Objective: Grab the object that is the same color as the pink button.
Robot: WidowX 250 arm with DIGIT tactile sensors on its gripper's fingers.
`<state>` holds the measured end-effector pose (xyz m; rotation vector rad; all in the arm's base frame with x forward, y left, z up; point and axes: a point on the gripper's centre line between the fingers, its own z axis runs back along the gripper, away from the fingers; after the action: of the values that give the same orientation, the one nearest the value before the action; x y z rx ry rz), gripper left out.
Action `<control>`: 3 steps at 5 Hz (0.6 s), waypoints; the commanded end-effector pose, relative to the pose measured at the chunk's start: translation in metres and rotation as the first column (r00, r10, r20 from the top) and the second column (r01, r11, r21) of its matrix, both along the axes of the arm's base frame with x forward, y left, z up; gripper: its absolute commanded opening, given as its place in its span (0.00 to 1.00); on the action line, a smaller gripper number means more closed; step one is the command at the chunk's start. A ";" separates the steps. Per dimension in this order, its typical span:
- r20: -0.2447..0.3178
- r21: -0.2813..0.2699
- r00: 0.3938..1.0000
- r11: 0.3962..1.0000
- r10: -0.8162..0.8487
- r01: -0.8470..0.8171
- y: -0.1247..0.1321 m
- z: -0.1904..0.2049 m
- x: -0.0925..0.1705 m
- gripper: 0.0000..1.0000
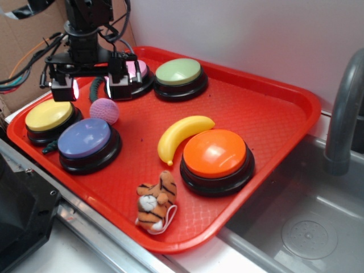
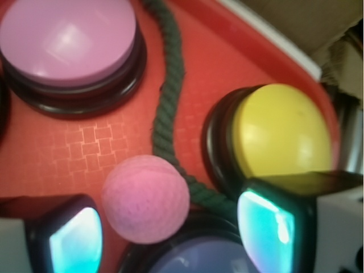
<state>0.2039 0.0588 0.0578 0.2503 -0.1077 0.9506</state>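
Observation:
The small pink knitted ball [image 1: 104, 110] lies on the red tray [image 1: 273, 114] between the yellow and lavender-blue buttons. In the wrist view the ball [image 2: 145, 198] sits low, between my two glowing pads but nearer the left one. My gripper [image 1: 92, 89] hangs open above and just behind the ball, not touching it; in the wrist view the gripper [image 2: 170, 239] is wide open. The pink button [image 1: 138, 71] stands at the tray's back, partly hidden by the right finger; it shows top left in the wrist view [image 2: 68, 40].
A yellow button [image 1: 49, 115], lavender-blue button [image 1: 85, 138], green button [image 1: 178, 72] and orange button [image 1: 215, 153] stand on the tray. A yellow banana [image 1: 182, 135] and a striped tiger plush [image 1: 157, 200] lie near the front. A dark green rope [image 2: 170, 85] runs past the ball. A sink [image 1: 307, 227] lies right.

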 end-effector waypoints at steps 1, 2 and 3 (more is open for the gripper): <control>-0.004 -0.062 0.999 0.997 -0.053 0.052 0.006 -0.010 0.011 1.00; -0.015 -0.052 0.999 0.998 -0.042 0.041 0.006 -0.015 0.012 1.00; -0.017 -0.049 1.000 0.999 -0.026 0.025 0.008 -0.018 0.014 1.00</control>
<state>0.2114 0.0580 0.0284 0.2249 -0.0215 0.9054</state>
